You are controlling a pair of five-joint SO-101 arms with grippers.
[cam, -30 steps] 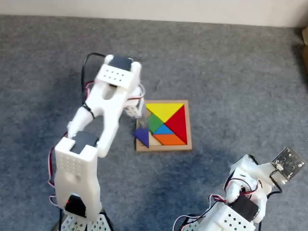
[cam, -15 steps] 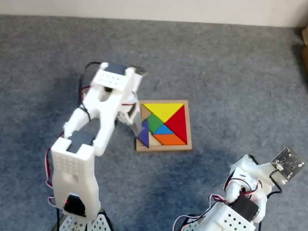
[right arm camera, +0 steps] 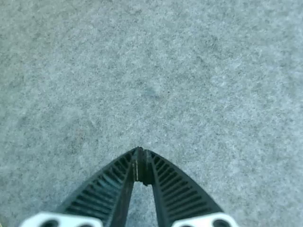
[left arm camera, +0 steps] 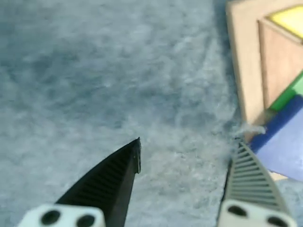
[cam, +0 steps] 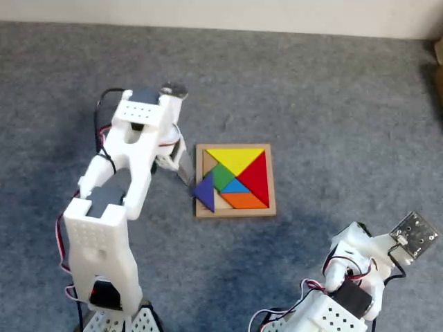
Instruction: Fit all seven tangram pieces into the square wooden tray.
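Note:
The square wooden tray (cam: 271, 181) lies mid-table with yellow, red, green, light blue and orange pieces fitted in it. A purple-blue triangle (cam: 205, 191) rests across the tray's left rim, its tip just past the edge. My left gripper (cam: 184, 167) hovers just left of the tray, open, holding nothing. In the left wrist view the left gripper (left arm camera: 189, 143) spreads over bare carpet, its white finger (left arm camera: 248, 177) close to the blue triangle (left arm camera: 284, 142) and the tray rim (left arm camera: 241, 61). My right gripper (right arm camera: 141, 152) is shut over plain carpet, empty; its arm (cam: 356, 277) stays at the front right.
Grey carpet covers the table. A bare wooden patch (cam: 206, 160) shows in the tray's upper left corner, and another shows at its lower left. A pale wall strip (cam: 221, 12) runs along the far edge.
The left arm has swung left, away from the tray. Its gripper has stayed open beside the purple-blue triangle, which stays on the tray's left rim. The right arm has kept still.

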